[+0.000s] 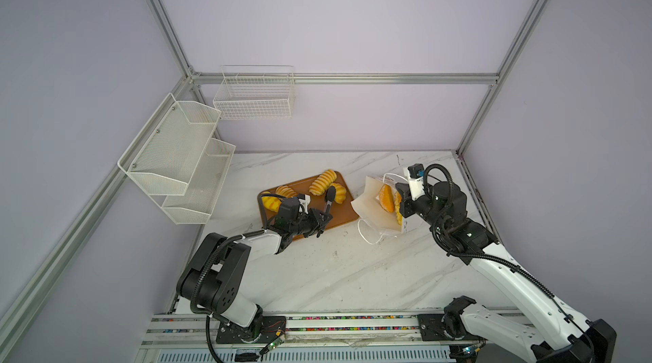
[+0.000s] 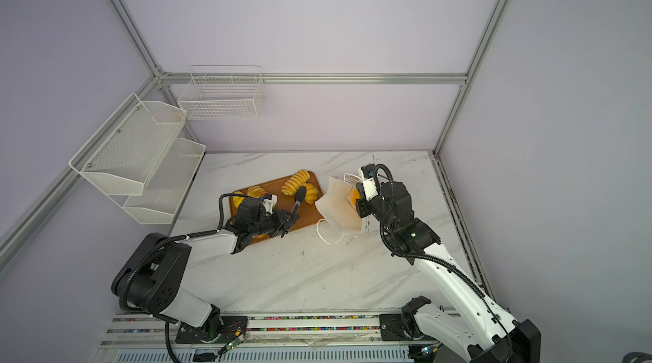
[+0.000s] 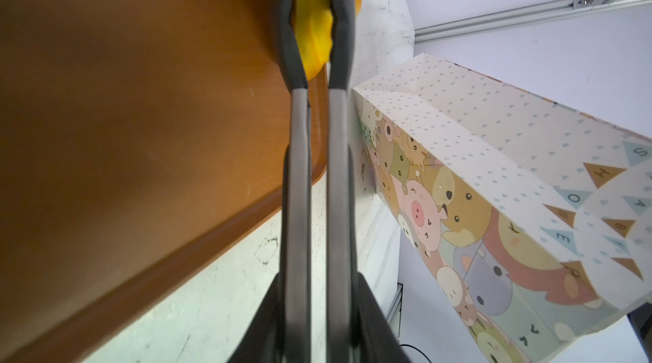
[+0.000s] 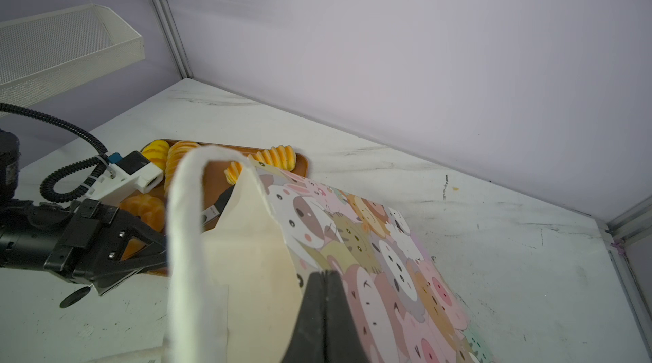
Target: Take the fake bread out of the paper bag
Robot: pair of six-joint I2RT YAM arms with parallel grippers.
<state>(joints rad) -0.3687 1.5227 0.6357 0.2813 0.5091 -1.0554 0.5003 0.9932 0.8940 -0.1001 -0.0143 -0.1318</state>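
While the left arm reaches low and forward, forearm near level over the tray, the left gripper is clamped on a pair of tongs. In the left wrist view its dark fingers sit on the outside of both metal legs. Ahead of this gripper, the tongs' black tips sit either side of a yellow piece of bread at the tray's far edge. Can't tell if they squeeze it. More bread lies on the tray, past and beside the gripper.

Right arm comes up from its base, elbow bent, wrist angled down at the paper bag. The right gripper has its fingers pressed together, pinching the bag's top edge. The bag leans, mouth open, white inside showing. Orange-yellow bread sits inside, just beside this gripper. One cord handle loops up next to the pinch; another lies on the table on the near side of the bag. The bag is just beside the tray, near the tongs.

Surface: white marble-look table, scuffed. Pale lilac walls, aluminium frame. A mesh shelf and a wire basket hang well beyond the left gripper.
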